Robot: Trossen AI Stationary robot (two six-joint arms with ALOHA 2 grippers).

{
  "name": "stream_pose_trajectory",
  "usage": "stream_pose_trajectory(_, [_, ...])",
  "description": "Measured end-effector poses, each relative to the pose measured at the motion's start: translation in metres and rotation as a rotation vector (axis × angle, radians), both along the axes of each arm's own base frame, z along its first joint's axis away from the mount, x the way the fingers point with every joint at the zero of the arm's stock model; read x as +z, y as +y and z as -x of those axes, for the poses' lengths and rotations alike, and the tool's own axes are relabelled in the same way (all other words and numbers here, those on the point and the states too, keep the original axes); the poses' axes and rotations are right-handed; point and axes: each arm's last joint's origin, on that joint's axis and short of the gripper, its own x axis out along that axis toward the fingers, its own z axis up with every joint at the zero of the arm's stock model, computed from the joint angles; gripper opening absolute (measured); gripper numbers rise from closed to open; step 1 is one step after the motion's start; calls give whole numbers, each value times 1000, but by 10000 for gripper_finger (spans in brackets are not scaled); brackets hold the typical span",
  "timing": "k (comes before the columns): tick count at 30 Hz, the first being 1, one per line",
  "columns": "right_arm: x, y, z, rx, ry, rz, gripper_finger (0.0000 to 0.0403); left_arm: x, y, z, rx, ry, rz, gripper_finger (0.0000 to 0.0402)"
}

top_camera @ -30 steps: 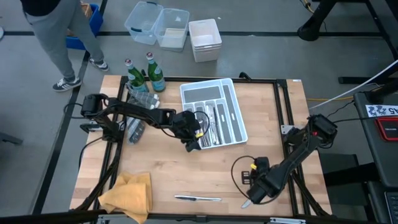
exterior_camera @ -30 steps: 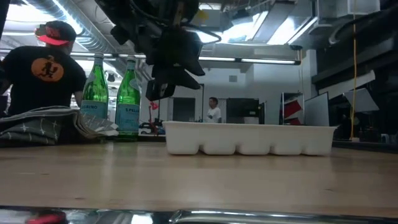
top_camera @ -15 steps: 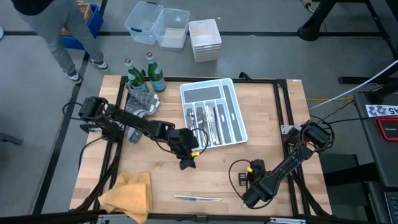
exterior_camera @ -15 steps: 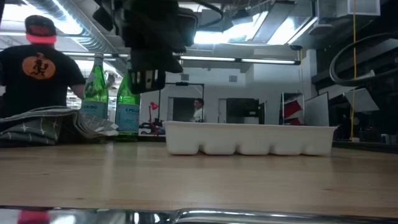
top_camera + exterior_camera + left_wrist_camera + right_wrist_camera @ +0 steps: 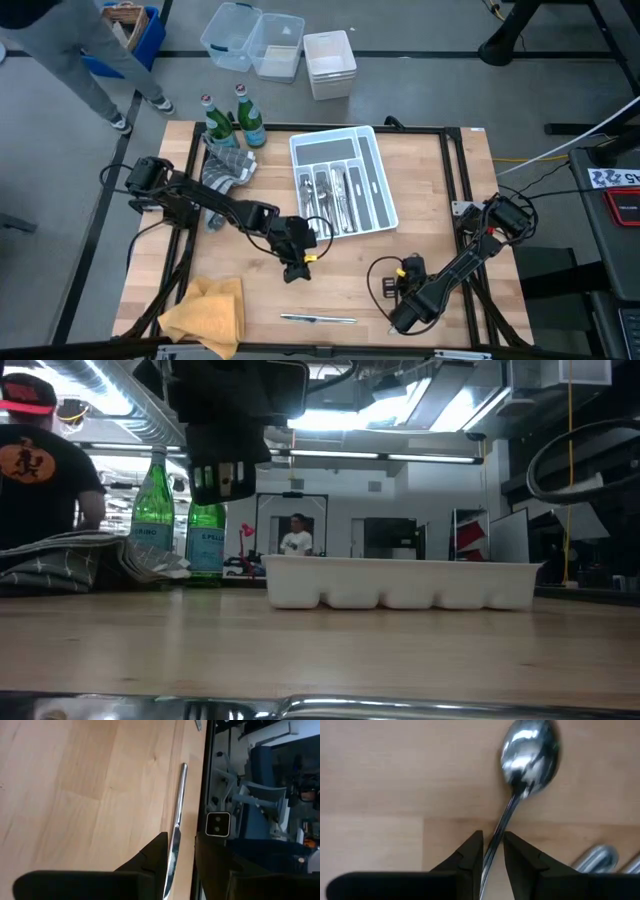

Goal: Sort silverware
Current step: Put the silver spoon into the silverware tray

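Silver knife lies alone on the wooden table near its front edge, flat, between your two arms. More silverware already sits in the white tray toward the back, filling the left compartments; you can't tell forks from spoons there.

Your left gripper hangs over bare wood between the tray and the knife, touching neither. In its wrist view the fingers are spread, empty, with the knife showing in the gap farther off.

Your right gripper is low at the front right of the table. Its wrist view shows the fingers nearly together with a spoon handle running between them; you see the bowl lying on the wood ahead, and other handle ends beside it. The pads don't pinch the handle yet.

Two green bottles stand at the back left by a grey cloth. Yellow cloth sits at the front left corner. A person stands off the table's back left.
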Motion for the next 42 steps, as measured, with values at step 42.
stream_pose_trajectory(42, [16,-17,8,-8,25,36,81,0,6,-2,21,-24,-35,86])
